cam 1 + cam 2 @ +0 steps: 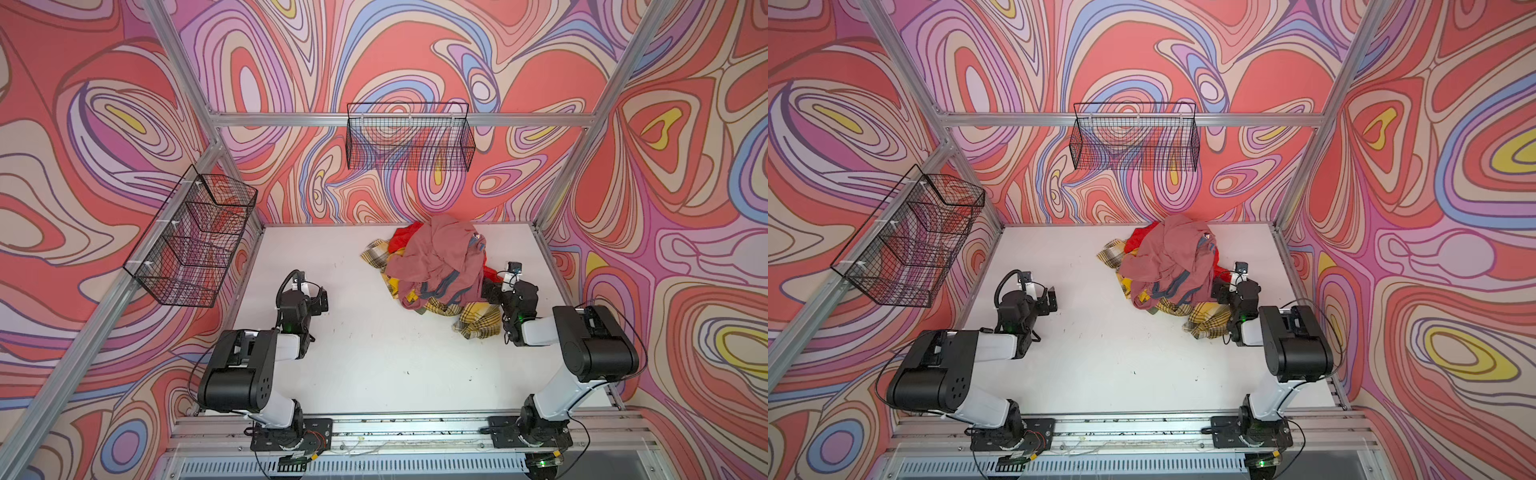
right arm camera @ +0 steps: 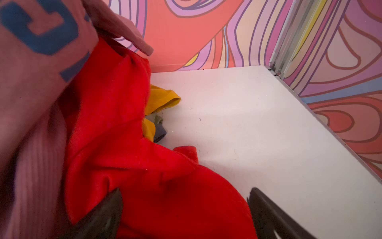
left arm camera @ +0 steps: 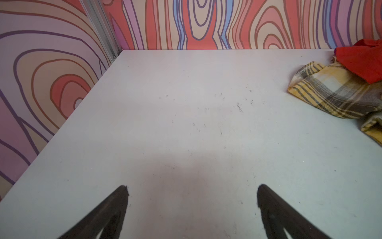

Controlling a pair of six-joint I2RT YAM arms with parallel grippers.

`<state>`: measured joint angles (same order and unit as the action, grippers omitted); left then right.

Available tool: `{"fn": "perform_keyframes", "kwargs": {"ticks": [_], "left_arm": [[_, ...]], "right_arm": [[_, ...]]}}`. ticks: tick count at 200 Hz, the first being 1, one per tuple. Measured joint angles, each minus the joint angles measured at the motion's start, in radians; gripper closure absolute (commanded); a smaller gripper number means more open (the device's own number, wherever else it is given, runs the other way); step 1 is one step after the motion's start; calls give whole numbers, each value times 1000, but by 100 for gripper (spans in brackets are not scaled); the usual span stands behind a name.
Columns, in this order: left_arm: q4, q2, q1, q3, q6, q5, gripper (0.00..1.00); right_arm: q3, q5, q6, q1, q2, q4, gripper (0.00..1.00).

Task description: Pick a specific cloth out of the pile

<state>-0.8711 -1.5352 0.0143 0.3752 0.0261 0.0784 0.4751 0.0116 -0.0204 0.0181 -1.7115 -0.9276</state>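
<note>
Both are standing wide and empty: your right hand (image 2: 186, 198) over red fabric (image 2: 128, 115) at the 4 o'clock edge of the pile (image 1: 436, 270), your left hand (image 3: 192, 190) over the counter (image 3: 186, 124) at 9 o'clock. The cloth (image 1: 428, 249) is lying among the pile's pink top folds, at 1 o'clock.

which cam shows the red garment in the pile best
The right wrist view: the red garment fills much of the picture close up, folds clear, at the open right pincer. Both top views show only slivers of it under the banded pink garment; the left wrist view catches one corner at its edge.
</note>
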Motion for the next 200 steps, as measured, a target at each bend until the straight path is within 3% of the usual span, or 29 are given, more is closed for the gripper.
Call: {"fn": "perform_keyframes", "kwargs": {"ticks": [200], "left_arm": [[1,0,0,0,-8,-31,0]], "right_arm": [[0,0,0,0,0,0,2]]}}
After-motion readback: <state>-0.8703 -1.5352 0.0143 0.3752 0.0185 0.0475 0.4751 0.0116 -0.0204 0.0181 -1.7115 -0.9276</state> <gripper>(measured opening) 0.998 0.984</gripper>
